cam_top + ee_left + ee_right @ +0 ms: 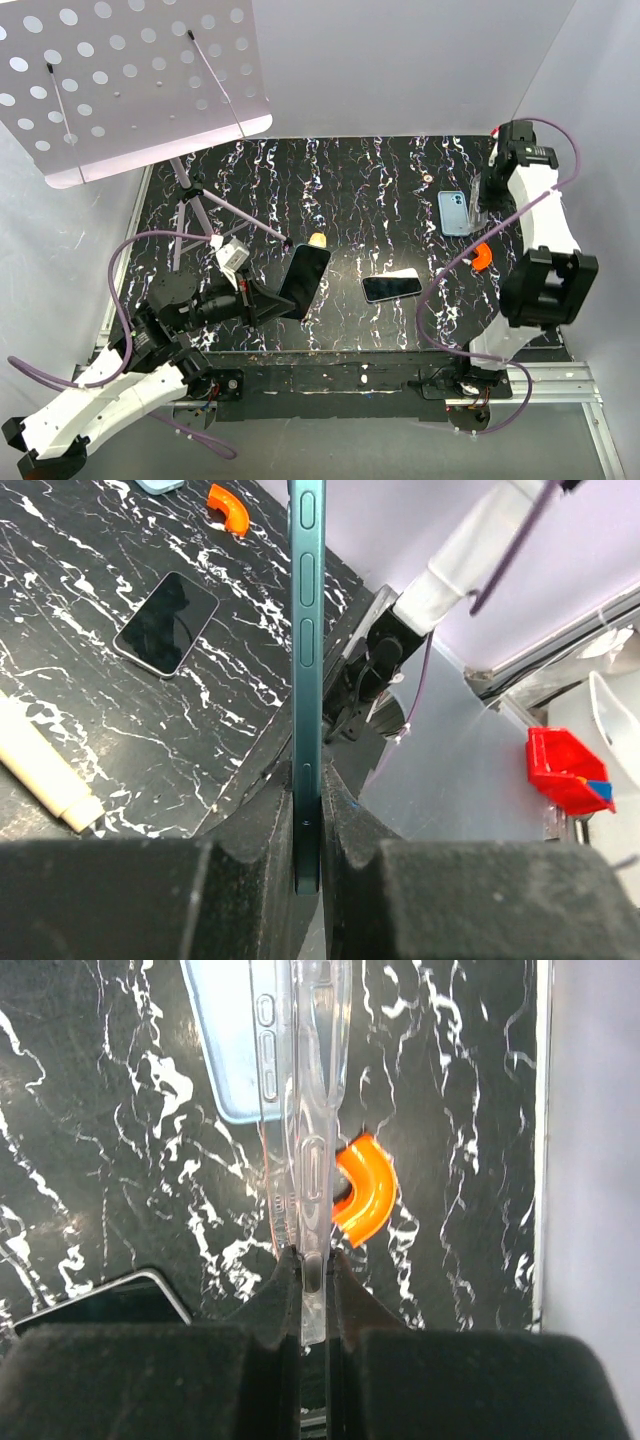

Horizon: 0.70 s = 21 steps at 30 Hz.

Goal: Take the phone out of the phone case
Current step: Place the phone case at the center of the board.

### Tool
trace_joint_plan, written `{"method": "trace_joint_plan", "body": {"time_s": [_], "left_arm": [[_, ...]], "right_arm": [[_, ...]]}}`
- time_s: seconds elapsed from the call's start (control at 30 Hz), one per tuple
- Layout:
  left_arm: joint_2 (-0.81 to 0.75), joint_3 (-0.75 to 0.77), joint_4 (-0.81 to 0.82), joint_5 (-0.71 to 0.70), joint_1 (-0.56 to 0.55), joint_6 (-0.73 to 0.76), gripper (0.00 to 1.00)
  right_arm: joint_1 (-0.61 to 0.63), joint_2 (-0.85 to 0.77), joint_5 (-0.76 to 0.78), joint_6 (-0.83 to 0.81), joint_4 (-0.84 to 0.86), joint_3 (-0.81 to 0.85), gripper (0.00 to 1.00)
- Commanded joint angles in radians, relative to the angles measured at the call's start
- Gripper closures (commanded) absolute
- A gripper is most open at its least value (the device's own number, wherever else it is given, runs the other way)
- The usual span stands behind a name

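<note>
Marbled table (350, 180) | left pincer (308, 832) grips teal phone (306, 630) | right pincer (312, 1292) grips clear case (320, 1080) | dark phone (392, 287) between

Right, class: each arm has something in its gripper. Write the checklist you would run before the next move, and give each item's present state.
1. Left gripper shut on the teal phone: ok.
2. Right gripper shut on the clear phone case: ok.
3. Phone out of the case: ok, each gripper holds one and they are apart.
4. Free set-down spot by the case: not ok, the light blue phone and orange curved piece lie close by.
5. Black-screened phone clear of both arms: ok.
6. Grip firm enough on the teal phone's end: cannot tell.
</note>
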Motion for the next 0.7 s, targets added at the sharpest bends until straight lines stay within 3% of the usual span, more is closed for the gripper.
{"method": "trace_joint_plan", "body": {"time_s": [0.0, 0.3, 0.67], "left_arm": [[-0.046, 0.075, -0.084, 0.012, 0.003, 0.113, 1.0], [-0.096, 0.101, -0.167, 0.01, 0.004, 0.199, 1.0], [-0.127, 0.095, -0.178, -0.009, 0.004, 0.232, 1.0]], "right_arm": [[0.005, 0.128, -0.038, -0.14, -0.02, 0.13, 0.99], [-0.006, 0.277, -0.233, -0.18, 0.135, 0.164, 0.99], [-0.015, 0.369, -0.238, -0.205, 0.121, 0.199, 0.99]]}}
